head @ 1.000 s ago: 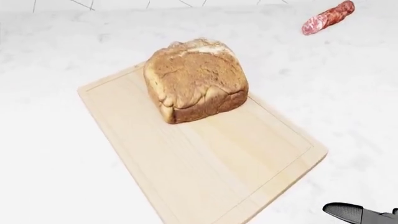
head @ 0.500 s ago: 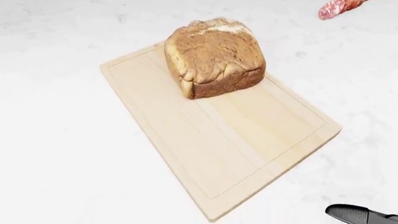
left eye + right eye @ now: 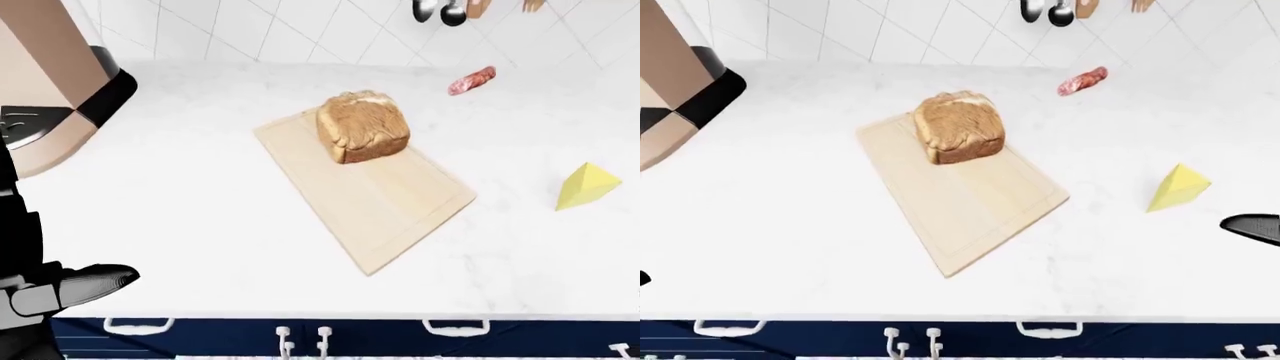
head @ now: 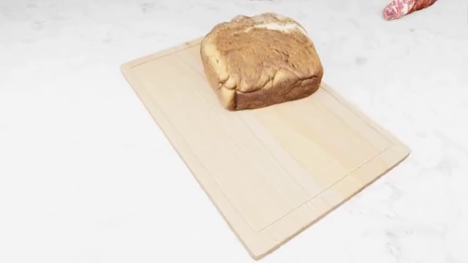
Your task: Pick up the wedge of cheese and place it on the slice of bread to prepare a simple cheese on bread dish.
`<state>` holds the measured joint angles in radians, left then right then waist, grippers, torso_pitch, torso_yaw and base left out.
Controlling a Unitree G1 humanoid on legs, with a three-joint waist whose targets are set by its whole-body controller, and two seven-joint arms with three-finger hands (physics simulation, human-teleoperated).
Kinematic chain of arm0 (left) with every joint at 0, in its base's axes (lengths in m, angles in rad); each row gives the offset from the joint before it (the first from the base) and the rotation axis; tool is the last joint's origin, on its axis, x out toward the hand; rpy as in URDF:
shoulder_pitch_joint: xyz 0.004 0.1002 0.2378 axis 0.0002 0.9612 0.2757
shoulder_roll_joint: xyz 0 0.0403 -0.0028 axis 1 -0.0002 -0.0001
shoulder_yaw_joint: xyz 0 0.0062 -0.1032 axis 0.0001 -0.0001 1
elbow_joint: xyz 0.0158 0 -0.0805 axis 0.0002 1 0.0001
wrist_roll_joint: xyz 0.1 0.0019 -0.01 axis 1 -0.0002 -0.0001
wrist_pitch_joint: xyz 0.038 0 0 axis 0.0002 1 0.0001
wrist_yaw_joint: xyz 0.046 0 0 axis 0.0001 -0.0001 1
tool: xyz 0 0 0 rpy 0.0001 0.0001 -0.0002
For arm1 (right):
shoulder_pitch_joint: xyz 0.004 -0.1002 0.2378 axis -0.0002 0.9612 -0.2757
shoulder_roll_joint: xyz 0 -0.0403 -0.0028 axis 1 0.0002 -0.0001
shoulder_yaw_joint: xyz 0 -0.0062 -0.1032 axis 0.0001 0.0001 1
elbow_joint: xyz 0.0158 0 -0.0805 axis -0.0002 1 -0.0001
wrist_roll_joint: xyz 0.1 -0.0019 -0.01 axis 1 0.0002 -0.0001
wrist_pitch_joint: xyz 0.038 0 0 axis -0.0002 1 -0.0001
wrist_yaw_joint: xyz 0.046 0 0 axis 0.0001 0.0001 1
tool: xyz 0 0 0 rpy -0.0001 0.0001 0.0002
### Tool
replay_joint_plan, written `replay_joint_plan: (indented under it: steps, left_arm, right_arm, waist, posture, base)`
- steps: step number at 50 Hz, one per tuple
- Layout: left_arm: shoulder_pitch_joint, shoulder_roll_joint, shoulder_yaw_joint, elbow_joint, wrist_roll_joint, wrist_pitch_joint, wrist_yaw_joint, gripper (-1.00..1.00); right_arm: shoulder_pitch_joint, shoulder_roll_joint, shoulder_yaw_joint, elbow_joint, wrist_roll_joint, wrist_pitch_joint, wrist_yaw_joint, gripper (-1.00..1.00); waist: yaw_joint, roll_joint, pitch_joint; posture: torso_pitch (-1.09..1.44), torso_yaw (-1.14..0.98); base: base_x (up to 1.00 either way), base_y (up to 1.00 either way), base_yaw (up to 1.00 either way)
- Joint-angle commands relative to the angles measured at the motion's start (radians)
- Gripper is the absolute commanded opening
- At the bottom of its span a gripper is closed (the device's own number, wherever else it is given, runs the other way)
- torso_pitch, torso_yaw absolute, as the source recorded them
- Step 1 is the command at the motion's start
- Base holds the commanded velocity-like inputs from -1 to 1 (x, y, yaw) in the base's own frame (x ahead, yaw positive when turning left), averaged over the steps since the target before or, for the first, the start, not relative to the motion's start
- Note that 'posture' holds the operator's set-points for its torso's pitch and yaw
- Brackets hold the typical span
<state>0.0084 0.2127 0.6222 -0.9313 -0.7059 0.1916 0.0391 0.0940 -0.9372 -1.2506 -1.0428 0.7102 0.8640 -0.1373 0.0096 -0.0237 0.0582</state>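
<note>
A yellow wedge of cheese [image 3: 588,185] lies on the white counter to the right of the wooden cutting board [image 3: 380,202]; it also shows in the right-eye view [image 3: 1177,187]. A brown chunk of bread [image 4: 261,59] stands on the board's upper end. My left hand [image 3: 90,281] is at the bottom left of the left-eye view, fingers extended and empty, far from the board. Only a black tip of my right hand [image 3: 1252,225] shows at the right edge of the right-eye view, below and right of the cheese, apart from it.
A sausage [image 3: 472,80] lies near the tiled wall at the upper right. A tan and black appliance [image 3: 50,97] stands at the left. Utensils [image 3: 440,10] hang at the top. The counter edge and dark drawers [image 3: 300,337] run along the bottom.
The head camera has moved: board and bread have shifted up and right in the picture. The black tip of my right hand at the bottom right has left the head view.
</note>
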Motion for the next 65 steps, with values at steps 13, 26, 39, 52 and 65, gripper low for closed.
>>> replay_joint_plan:
  steps: [13, 26, 39, 52, 65]
  left_arm:
    - [-0.009, 0.009, 0.006, -0.028, 0.003, -0.017, -0.004, 1.00]
    - [-0.007, 0.005, 0.002, -0.028, 0.006, -0.019, -0.010, 1.00]
    - [-0.007, 0.000, -0.007, -0.026, 0.014, -0.019, -0.014, 1.00]
    - [-0.005, -0.004, -0.010, -0.027, 0.020, -0.021, -0.018, 1.00]
    - [-0.006, -0.003, -0.009, -0.025, 0.019, -0.022, -0.019, 1.00]
  right_arm:
    - [-0.072, 0.049, -0.171, 0.280, -1.015, -0.007, 1.163, 1.00]
    - [-0.111, 0.049, -0.097, 0.574, -1.149, -0.281, 1.150, 1.00]
    - [-0.241, 0.086, 0.307, 0.698, -1.274, -0.344, 1.006, 1.00]
    - [-0.339, 0.075, 0.497, 0.728, -1.374, -0.357, 1.004, 1.00]
    - [-0.395, 0.080, 0.577, 0.757, -1.473, -0.406, 1.038, 1.00]
  waist:
    - [-0.005, -0.007, -0.001]
    - [-0.014, 0.017, -0.013]
    - [-0.014, 0.011, -0.011]
    - [-0.006, 0.009, -0.013]
    - [-0.007, 0.007, -0.017]
  posture:
    - [0.00, 0.00]
    - [0.00, 0.00]
    - [0.00, 0.00]
    - [0.00, 0.00]
    - [0.00, 0.00]
  base:
    - [0.00, 0.00, 0.00]
    - [0.00, 0.00, 0.00]
    - [0.00, 0.00, 0.00]
    - [0.00, 0.00, 0.00]
    - [0.00, 0.00, 0.00]
